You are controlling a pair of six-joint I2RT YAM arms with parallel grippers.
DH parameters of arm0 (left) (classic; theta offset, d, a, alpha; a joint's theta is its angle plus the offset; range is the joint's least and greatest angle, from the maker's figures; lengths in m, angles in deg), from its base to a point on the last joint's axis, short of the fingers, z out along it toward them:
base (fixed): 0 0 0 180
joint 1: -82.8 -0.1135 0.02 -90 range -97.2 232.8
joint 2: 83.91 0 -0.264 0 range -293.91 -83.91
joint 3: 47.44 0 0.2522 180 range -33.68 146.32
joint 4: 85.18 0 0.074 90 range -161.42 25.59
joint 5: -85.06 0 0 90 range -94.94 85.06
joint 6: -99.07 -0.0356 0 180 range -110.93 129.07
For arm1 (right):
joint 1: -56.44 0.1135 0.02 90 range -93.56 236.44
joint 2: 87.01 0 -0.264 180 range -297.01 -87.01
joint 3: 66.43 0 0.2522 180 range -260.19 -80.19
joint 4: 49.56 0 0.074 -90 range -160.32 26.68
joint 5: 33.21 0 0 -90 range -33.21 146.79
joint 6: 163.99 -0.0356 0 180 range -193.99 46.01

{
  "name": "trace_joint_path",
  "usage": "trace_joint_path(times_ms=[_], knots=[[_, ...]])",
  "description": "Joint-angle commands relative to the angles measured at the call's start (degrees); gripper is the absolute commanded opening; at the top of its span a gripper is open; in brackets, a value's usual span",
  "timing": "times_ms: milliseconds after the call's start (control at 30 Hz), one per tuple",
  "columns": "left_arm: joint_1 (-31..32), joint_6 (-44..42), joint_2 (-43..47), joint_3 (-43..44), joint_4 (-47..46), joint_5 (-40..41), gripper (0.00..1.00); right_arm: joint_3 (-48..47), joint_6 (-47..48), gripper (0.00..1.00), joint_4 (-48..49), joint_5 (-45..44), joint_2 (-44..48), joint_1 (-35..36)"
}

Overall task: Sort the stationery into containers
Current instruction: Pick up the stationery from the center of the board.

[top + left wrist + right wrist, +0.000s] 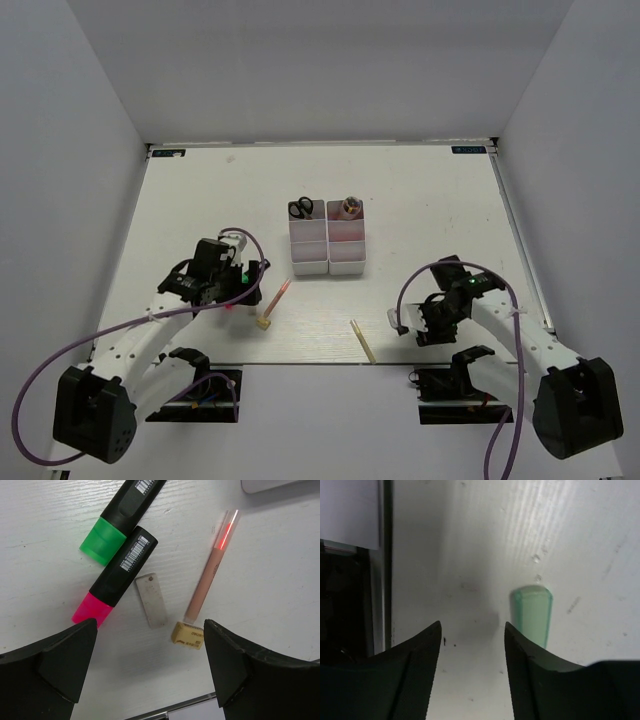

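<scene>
Left gripper (150,626) spread wide, empty, above pink marker (112,580), eraser (187,633) and pencil (210,565) packed mid-frame: closing could snag two. Right gripper (472,627) part-spread, empty; mint piece (532,612) sits outside it, right of centre, so closing would miss.

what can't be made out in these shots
Mint-green translucent piece: right wrist view, its lower end sits behind a black finger; its kind is unclear.
Green-capped black marker: left wrist view, barrel cut off by the top edge.
Roundish item in the back right white plastic bin: top view, too small to identify.
</scene>
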Motion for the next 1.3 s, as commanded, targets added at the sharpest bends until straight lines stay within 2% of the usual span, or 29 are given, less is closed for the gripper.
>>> trace_joint_path(times_ms=[0, 133, 467, 733, 1000, 1133, 1167, 1233, 1267], knots=[[0.20, -1.13, 1.98, 1.10, -0.53, -0.36, 0.98, 2.46, 13.25, 0.60, 3.63, 4.62, -0.13, -1.17], [0.29, -0.86, 4.79, -0.03, -0.35, -0.28, 0.98, 1.94, 16.62, 0.67, 5.81, 6.31, -3.03, -2.23], [0.20, -1.04, 6.90, 0.14, -0.26, -0.45, 0.98, -2.35, 18.56, 0.65, 5.74, 8.06, -5.58, -4.77], [0.29, -1.04, 6.55, 0.31, -0.18, -0.89, 0.98, -8.70, 12.15, 0.65, 8.46, 3.94, -17.08, -5.48], [0.12, -0.95, 6.91, 0.23, -0.27, -1.16, 0.98, -9.49, 7.31, 0.64, 7.49, 1.21, -21.66, -5.48], [0.29, -0.87, 7.26, 0.23, -0.27, -1.33, 0.98, -10.10, 4.06, 0.50, 8.64, -1.07, -25.17, -5.39], [0.29, -0.95, 7.34, 0.14, -0.44, -1.33, 0.98, -10.37, 3.88, 0.35, 7.77, -1.16, -25.62, -5.39], [0.20, -0.86, 7.52, -0.04, -0.53, -1.33, 0.98, -11.07, 3.09, 0.18, 7.32, -1.17, -27.28, -5.48], [0.20, -0.86, 7.52, 0.05, -0.53, -1.25, 0.98, -11.16, 3.00, 0.05, 6.88, -0.90, -27.38, -5.31]])
